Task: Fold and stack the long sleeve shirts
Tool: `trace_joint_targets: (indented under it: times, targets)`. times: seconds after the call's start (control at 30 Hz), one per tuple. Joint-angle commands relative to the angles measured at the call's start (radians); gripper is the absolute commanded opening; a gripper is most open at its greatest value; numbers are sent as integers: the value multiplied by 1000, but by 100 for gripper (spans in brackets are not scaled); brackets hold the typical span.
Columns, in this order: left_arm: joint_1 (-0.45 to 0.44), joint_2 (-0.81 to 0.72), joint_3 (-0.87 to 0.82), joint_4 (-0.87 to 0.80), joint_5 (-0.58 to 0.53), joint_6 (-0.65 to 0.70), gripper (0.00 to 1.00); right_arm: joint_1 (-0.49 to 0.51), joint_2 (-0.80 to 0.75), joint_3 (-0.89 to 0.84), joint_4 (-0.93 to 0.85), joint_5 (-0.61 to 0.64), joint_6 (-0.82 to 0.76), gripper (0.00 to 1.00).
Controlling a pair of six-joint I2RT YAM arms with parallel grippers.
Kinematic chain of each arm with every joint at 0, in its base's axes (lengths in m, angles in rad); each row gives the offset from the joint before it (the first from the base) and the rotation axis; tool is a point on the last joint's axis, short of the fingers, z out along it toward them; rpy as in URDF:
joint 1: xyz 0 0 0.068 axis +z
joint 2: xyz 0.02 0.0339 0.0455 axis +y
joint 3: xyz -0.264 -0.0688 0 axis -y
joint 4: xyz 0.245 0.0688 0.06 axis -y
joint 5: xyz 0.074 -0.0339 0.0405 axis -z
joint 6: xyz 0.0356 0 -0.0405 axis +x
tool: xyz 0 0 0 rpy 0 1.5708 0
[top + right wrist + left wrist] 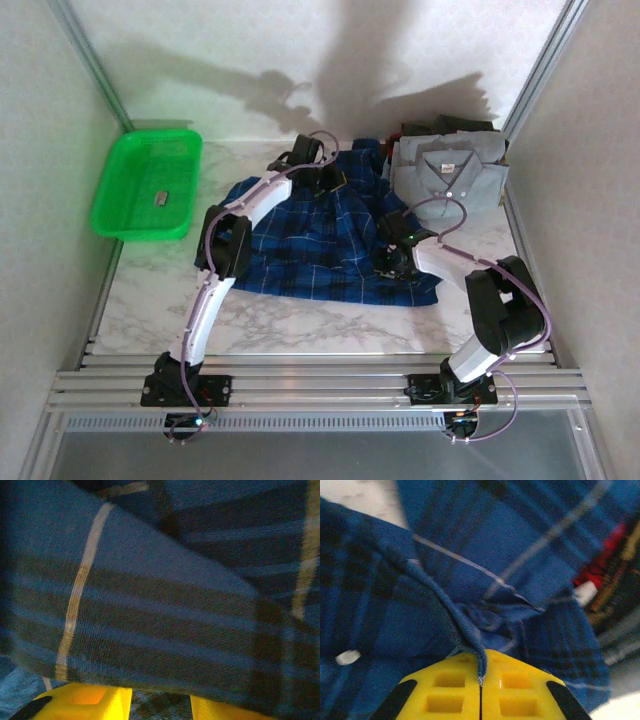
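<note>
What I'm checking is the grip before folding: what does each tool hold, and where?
Left tool: shut on the blue plaid shirt, pinching a hemmed edge. Right tool: at the shirt's right edge; hold cannot be told.

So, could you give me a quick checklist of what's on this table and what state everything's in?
Surface: marble table, its middle covered by cloth.
Job's things: blue plaid shirt spread out and rumpled; grey shirt folded on darker shirts, far right.
Clutter: green basket at left, small object inside.
Grippers: left fingers shut on the plaid shirt's edge; right fingers apart with cloth draped over them, grip unclear.
Cables: purple cables run along both arms.
Surroundings: pale walls, metal rails at the near edge.
</note>
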Motion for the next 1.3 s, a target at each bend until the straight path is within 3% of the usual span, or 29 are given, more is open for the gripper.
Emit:
trace_joint_targets:
  times: [0.0, 0.17, 0.27, 0.5, 0.83, 1.1, 1.17, 1.23, 1.27]
  targets:
    - [-50, -217, -149, 163, 3, 150, 5, -33, 26, -19, -23, -1, 65, 35]
    - [-58, -441, -530, 502, 28, 151, 8, -83, 27, -29, -22, -1, 94, 35]
    - [-64, -517, -633, 581, 57, 171, 10, -113, 26, -29, -16, -2, 104, 35]
    - [-128, -627, -824, 525, 98, 278, 12, -174, -5, -31, -13, -18, 108, 35]
    - [-221, -851, -1178, 530, 92, 278, 13, -268, -122, -93, -31, -50, 81, 37]
    - [-257, -984, -1458, 417, -13, 317, 19, -272, -140, -92, -27, -82, 54, 38]
    - [-265, -1005, -1510, 376, -88, 302, 20, -272, -157, -91, 0, -123, 46, 39]
    - [-265, -1040, -1572, 370, -143, 273, 31, -272, -178, -82, 12, -153, 36, 39]
    - [-264, -1065, -1603, 378, -167, 254, 31, -272, -193, -74, 10, -171, 22, 40]
